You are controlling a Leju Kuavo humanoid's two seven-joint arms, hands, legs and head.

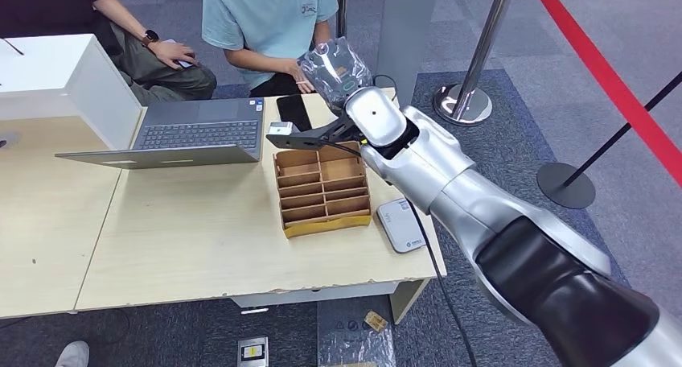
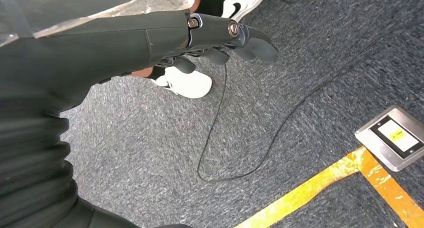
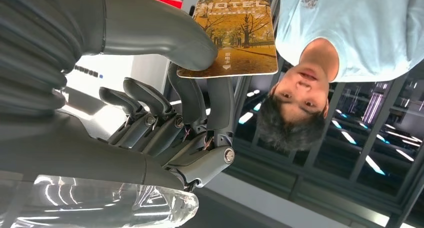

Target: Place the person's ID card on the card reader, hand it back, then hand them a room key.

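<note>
Pinching the room key (image 3: 235,38) between thumb and fingers, the right hand (image 1: 336,71) reaches to 12 o'clock of the wooden card tray (image 1: 323,191), toward the seated person (image 1: 269,21). Beside the tray at 4 o'clock lies the card reader (image 1: 401,224). Hanging over carpet, the left hand (image 2: 220,38) holds nothing, fingers loosely curled.

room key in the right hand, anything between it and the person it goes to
Nothing visible does. The right hand pinches the room key and holds it up toward the person in the light blue shirt, seated just across the table, with open air between.
</note>
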